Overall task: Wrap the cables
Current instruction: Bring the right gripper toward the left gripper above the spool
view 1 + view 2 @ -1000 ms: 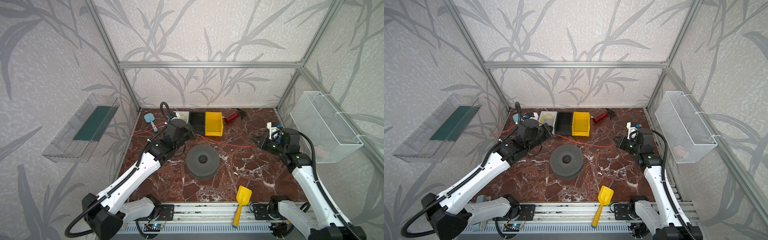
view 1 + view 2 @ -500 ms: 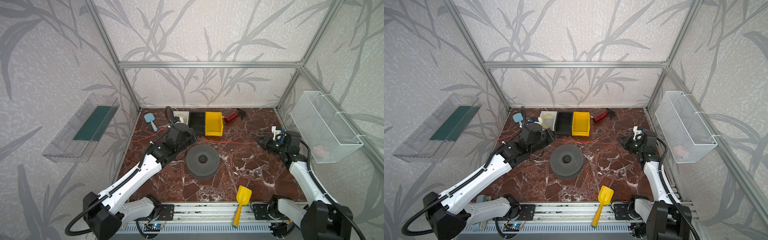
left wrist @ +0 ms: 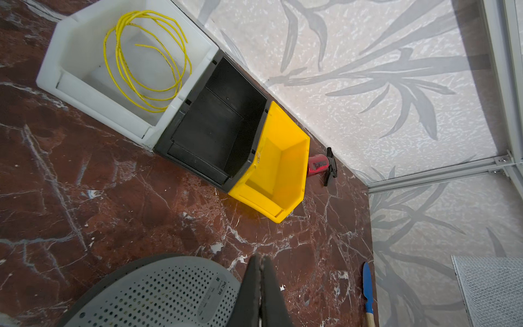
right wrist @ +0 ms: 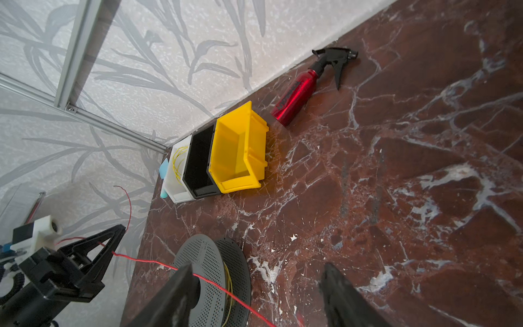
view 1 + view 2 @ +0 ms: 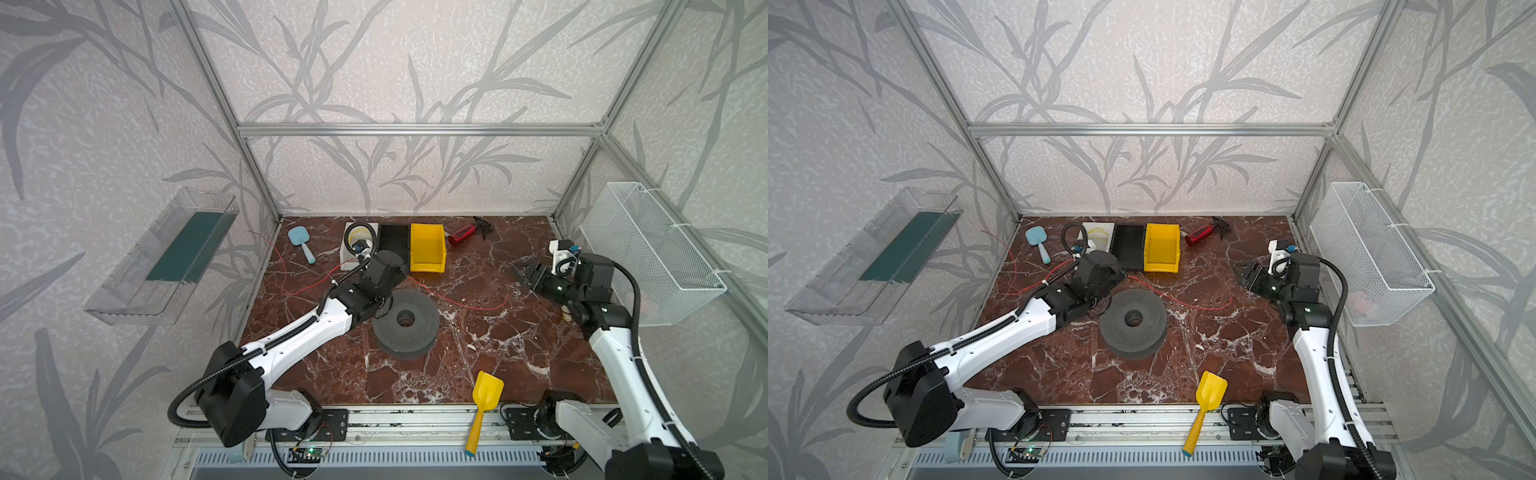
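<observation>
red cable (image 4: 158, 262) crosses closed left gripper (image 4: 120, 227)

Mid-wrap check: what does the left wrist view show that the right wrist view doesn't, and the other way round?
Left wrist only: the full coil of yellow cable lying in the white bin, and the left tool seen end-on, shut.

Right wrist only: the red cable strung from the side of the left tool and passing over one finger of the open right tool.

Both: the white bin, black bin and yellow bin in a row, the red spray bottle, the grey spool and the marble table.
</observation>
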